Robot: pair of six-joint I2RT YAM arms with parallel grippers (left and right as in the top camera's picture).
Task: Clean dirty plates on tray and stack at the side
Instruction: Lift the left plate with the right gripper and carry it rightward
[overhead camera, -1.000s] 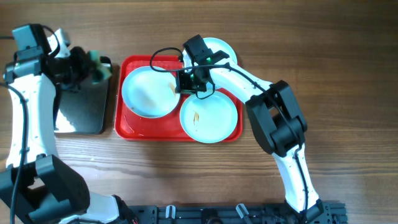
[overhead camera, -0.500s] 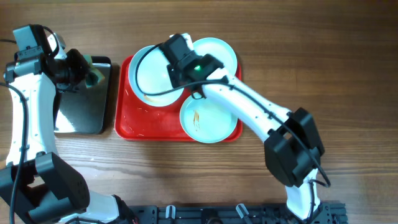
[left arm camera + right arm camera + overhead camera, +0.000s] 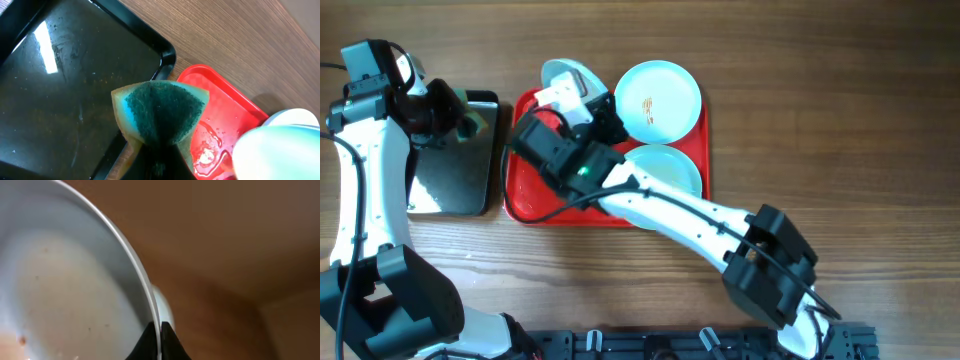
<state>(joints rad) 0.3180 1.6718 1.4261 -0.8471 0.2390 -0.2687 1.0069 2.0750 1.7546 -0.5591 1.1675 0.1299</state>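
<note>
Plate (image 3: 65, 280) rim clamped in right claw (image 3: 159, 340) over red tray (image 3: 530, 195) — left claw (image 3: 157, 156) grips sponge (image 3: 160, 112) over black tray (image 3: 50, 100).

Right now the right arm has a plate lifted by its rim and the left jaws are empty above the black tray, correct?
Not quite. The left jaws are shut on a yellow sponge with a green scrub face, as the left wrist view shows. The rest holds.

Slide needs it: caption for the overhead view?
Right pincer holds one plate tilted over the red tray; two plates lie flat; left pincer holds sponge over black tray.
</note>
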